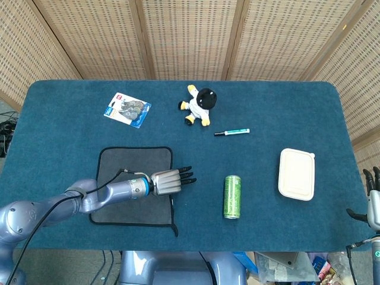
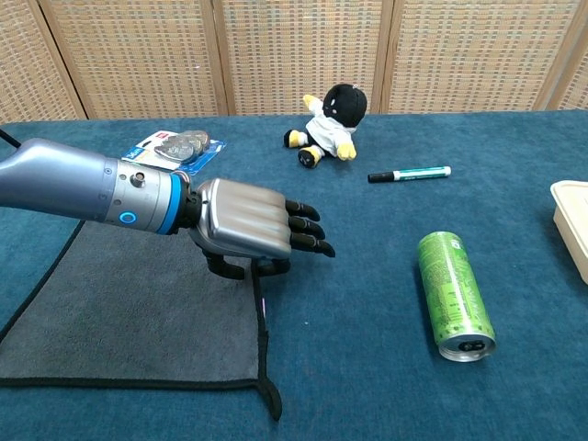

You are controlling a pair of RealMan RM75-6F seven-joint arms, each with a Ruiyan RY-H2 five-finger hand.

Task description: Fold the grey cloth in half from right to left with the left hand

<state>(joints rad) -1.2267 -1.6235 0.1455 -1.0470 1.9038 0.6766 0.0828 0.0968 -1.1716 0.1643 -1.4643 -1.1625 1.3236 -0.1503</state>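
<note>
Your left robot hand (image 2: 243, 230) sits right over the grey cloth's (image 2: 129, 308) right edge, thumb and a finger pinching that hem underneath while the other fingers stick out flat. The cloth lies spread on the worktop (image 1: 267, 101), front left. Right robot hand (image 1: 372, 199) hangs off the worktop's far right, open and empty.

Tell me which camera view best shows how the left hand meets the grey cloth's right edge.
The chest view. It looks in from the side, so the left hand shows its thumb and a finger closed under the palm on the lifted right edge of the grey cloth. The head view looks straight down; there the hand covers the contact, though the whole cloth shows.
</note>
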